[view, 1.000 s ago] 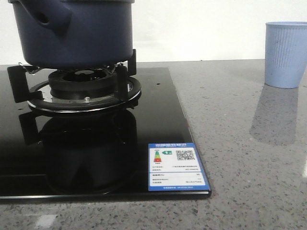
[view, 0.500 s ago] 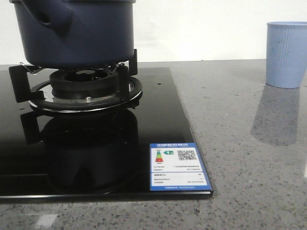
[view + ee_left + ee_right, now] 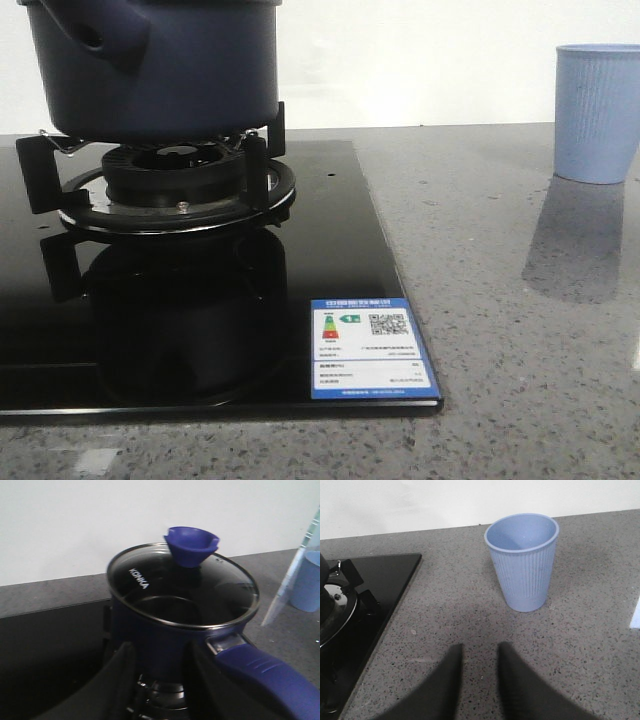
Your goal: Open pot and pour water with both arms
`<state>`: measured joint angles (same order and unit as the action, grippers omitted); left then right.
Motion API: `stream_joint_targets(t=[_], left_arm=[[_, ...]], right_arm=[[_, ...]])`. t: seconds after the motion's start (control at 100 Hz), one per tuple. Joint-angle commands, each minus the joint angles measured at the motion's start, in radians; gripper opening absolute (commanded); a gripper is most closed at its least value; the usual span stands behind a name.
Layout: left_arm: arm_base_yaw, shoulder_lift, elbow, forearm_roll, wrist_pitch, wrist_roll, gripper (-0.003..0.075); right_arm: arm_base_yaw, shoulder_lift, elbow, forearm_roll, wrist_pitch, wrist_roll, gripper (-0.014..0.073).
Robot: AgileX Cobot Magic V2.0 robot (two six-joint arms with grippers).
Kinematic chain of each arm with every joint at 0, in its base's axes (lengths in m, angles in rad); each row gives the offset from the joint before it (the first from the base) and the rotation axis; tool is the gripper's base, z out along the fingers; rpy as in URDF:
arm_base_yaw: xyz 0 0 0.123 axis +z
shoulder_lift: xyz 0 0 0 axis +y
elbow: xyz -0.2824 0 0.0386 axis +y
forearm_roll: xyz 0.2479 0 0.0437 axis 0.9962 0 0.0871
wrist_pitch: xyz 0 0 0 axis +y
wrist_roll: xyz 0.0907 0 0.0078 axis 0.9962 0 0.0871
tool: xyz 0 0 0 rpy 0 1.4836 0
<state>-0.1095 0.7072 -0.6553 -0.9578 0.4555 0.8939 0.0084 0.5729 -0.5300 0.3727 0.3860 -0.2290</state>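
The dark navy pot (image 3: 160, 70) stands on the gas burner (image 3: 175, 185), its hollow handle stub (image 3: 100, 35) facing me. In the left wrist view the pot (image 3: 150, 630) wears a glass lid (image 3: 225, 587) with a blue knob (image 3: 191, 545), and its long blue handle (image 3: 265, 677) runs off to one side. My left gripper (image 3: 161, 650) is open, its dark fingers spread in front of the pot's wall below the rim. My right gripper (image 3: 480, 647) is open over bare counter, short of the pale blue cup (image 3: 522, 560). Neither gripper shows in the front view.
The burner sits on a black glass hob (image 3: 330, 250) with a blue and white label (image 3: 372, 348) at its front right corner. The ribbed cup (image 3: 597, 115) stands on the grey speckled counter (image 3: 500, 300) at the far right. A white wall runs behind.
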Motion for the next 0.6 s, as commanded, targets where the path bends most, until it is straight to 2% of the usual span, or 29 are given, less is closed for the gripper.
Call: stream_joint_targets(t=[0.0,0.05,0.1,0.29,0.59], left_arm=[[-0.04,0.057,-0.052,-0.146,-0.055,0.111,0.0439],[-0.059,0.093,-0.065,-0.19,-0.055,0.157,0.0505],[-0.074,0.129,-0.082,-0.233,-0.055,0.199,0.0516],[-0.123,0.295,-0.179,-0.37,-0.064,0.362,0.0512],[-0.143,0.544,-0.363,-0.391,-0.044,0.406,0.0518]], right_arm=[[0.004,0.009,-0.038,0.0,-0.058,-0.016,0.043],[0.004,0.007,-0.038,0.0,-0.058,-0.016,0.0536],[0.004,0.007,-0.038,0.0,-0.058,-0.016,0.0598],[0.004,0.007,-0.038,0.0,-0.058,-0.016,0.0602],[0.004,0.007,-0.038,0.0,-0.058,-0.016,0.0602]])
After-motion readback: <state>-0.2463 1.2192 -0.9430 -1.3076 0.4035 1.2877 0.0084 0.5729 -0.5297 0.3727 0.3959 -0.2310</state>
